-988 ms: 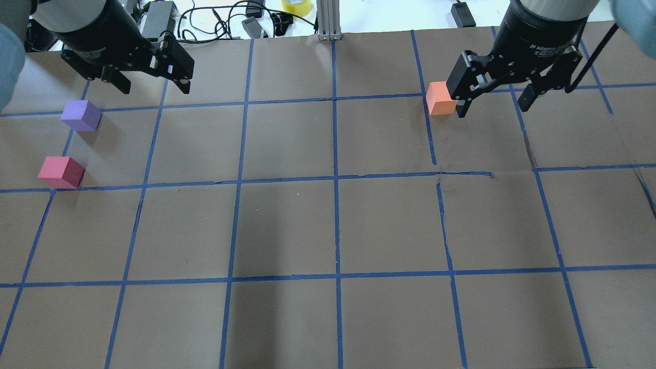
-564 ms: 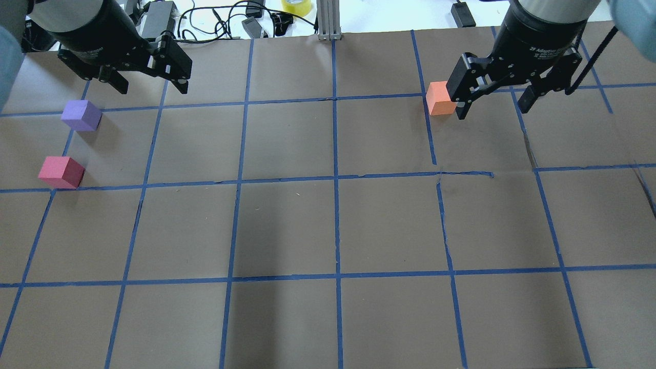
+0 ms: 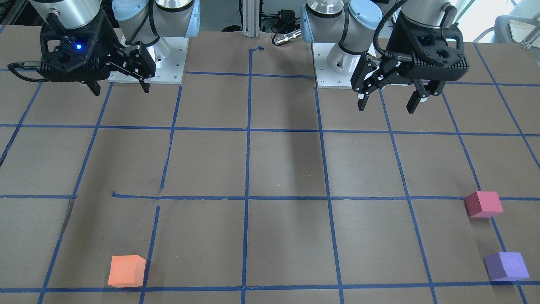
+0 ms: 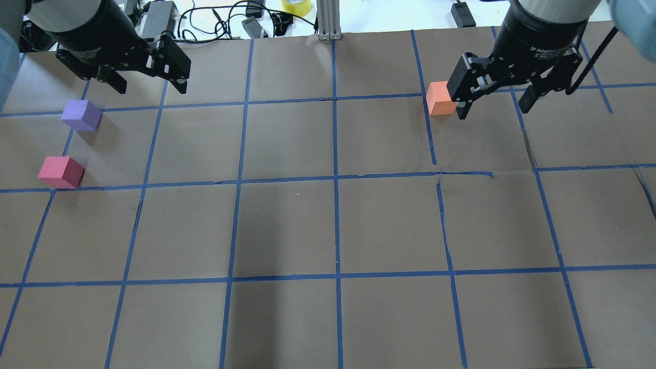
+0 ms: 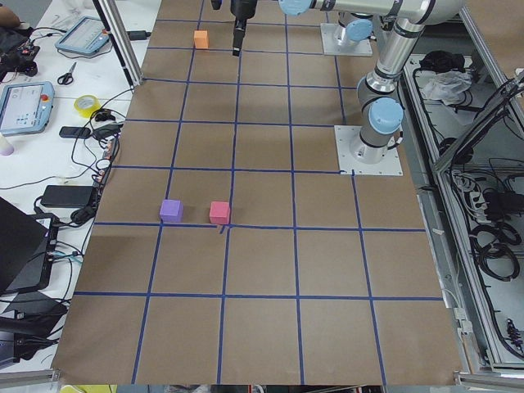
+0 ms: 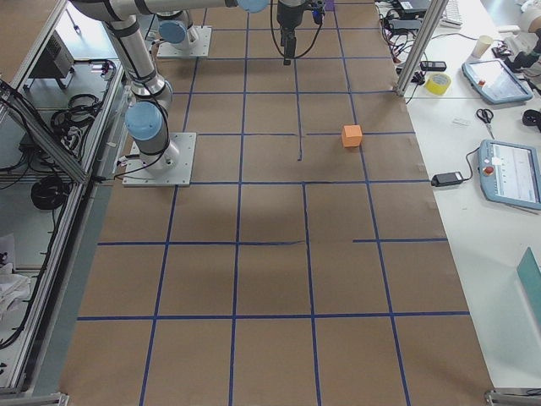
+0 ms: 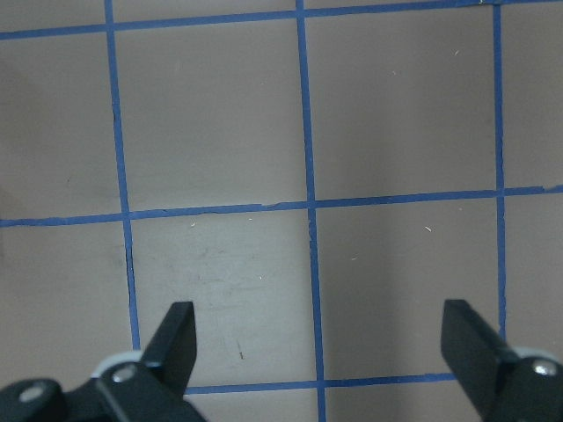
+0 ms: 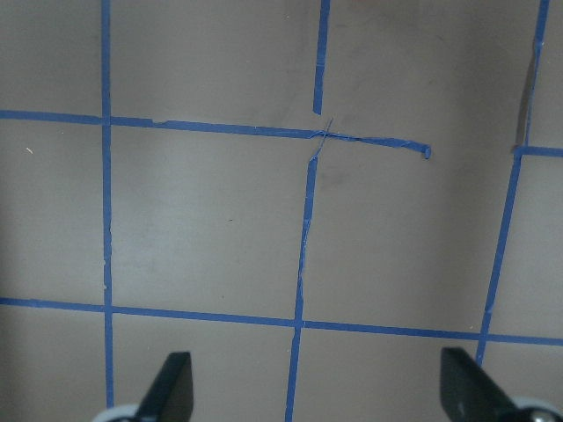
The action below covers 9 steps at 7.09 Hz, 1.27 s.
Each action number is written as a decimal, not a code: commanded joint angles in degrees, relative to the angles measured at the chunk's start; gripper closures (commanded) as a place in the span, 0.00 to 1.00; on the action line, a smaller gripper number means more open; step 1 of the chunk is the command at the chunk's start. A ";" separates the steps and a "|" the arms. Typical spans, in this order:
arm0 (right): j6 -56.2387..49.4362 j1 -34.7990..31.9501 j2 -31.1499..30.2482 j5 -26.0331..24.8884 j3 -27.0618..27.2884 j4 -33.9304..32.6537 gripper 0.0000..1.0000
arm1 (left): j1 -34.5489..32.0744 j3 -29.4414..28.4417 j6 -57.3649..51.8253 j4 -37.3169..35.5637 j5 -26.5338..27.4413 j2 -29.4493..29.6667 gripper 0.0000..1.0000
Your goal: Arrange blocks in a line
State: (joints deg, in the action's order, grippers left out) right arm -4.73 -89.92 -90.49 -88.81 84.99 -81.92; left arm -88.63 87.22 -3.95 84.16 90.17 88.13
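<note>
The orange block [image 4: 441, 98] sits on the brown paper at the far right; it also shows in the front view [image 3: 125, 270]. The purple block [image 4: 81, 115] and the red-pink block [image 4: 60, 172] sit close together at the far left, also in the front view, purple [image 3: 506, 266] and red-pink [image 3: 483, 204]. My left gripper [image 4: 150, 87] hangs open and empty above the table, right of the purple block. My right gripper [image 4: 493, 107] hangs open and empty, raised, just right of the orange block. Both wrist views show open fingers [image 7: 176, 338] [image 8: 171, 387] over bare paper, no block.
Blue tape lines grid the brown paper [image 4: 287, 225]; the paper is torn near the right middle [image 4: 464, 174]. Cables, adapters and a yellow tape roll [image 4: 297, 6] lie beyond the far edge, by an aluminium post [image 4: 328, 20]. Both arm bases [image 3: 147, 63] stand on the robot's side.
My left gripper has barely shifted. My right gripper has barely shifted. The blocks have not moved.
</note>
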 commanded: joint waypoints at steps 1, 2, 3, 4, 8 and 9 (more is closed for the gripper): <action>-0.11 0.00 0.05 0.04 0.09 -0.08 0.00 | -0.14 0.14 0.00 0.13 0.09 0.02 0.00; -0.11 0.09 0.05 0.04 0.09 -0.08 0.00 | -0.14 0.23 0.00 0.22 0.09 -0.07 0.00; -0.72 0.18 0.05 -0.04 0.09 -0.08 0.00 | -0.14 0.32 0.00 0.13 0.09 -0.07 0.00; -3.25 0.44 0.14 -0.04 0.00 -0.17 0.00 | -0.14 0.41 0.00 0.13 0.18 -0.15 0.00; -3.01 1.23 0.40 -0.13 0.09 -4.26 0.00 | -0.23 0.41 0.00 0.04 0.09 -0.07 0.00; -3.10 1.41 0.49 0.04 0.00 -8.04 0.00 | -0.23 0.41 0.00 0.04 0.09 -0.07 0.00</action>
State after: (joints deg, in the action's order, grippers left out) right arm -7.88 -88.66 -90.14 -88.83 85.06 -85.86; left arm -88.84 87.63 -3.96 84.21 90.27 88.06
